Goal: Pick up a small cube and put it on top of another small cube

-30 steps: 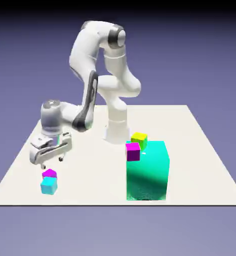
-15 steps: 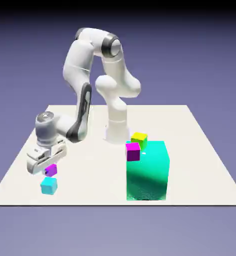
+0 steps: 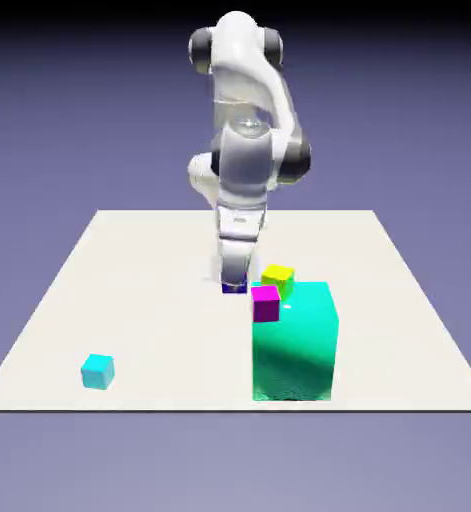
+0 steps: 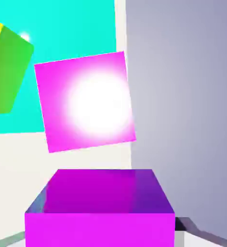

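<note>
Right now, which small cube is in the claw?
The magenta cube at the hand view's bottom, gripped in the claw. The other magenta cube lies free beyond it; the cyan cube sits apart.

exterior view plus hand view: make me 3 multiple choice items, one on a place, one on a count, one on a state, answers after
1. Where is the cyan cube in the exterior view?
A. Alone on the table, near its front left corner
B. On top of the big teal block
C. Between the gripper's fingers

2. How many magenta cubes show in the hand view?
A. One
B. Two
C. Three

3. What state is the gripper in?
A. Open and empty
B. Shut on a magenta cube
C. Shut on the yellow-green cube

Answers:
1. A: it sits by itself at the exterior view's lower left, far from the arm.
2. B: the held magenta cube fills the bottom, and the second magenta cube lies beyond it.
3. B: the held magenta cube sits between the finger tips at the hand view's bottom edge.
</note>
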`<action>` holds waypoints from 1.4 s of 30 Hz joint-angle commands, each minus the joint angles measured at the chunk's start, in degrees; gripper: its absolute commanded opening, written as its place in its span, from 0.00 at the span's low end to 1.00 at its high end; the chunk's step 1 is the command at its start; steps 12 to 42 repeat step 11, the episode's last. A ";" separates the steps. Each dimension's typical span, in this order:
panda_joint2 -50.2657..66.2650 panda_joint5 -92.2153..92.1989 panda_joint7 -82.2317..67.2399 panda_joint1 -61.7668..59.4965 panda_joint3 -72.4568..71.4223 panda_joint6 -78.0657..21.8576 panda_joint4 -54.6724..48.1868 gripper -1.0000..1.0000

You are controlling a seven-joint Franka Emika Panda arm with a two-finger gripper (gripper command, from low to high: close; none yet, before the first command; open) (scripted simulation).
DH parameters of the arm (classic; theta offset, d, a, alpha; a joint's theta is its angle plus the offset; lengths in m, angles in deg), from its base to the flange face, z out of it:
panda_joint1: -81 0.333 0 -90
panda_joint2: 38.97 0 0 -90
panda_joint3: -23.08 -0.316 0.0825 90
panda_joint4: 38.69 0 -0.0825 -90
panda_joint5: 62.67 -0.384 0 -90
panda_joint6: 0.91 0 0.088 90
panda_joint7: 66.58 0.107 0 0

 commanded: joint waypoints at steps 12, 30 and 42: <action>1.00 0.42 0.32 1.54 2.12 2.66 1.61 1.00; 1.00 0.42 0.32 1.54 2.12 2.66 1.61 1.00; 1.00 0.42 0.32 1.54 2.12 2.66 1.61 1.00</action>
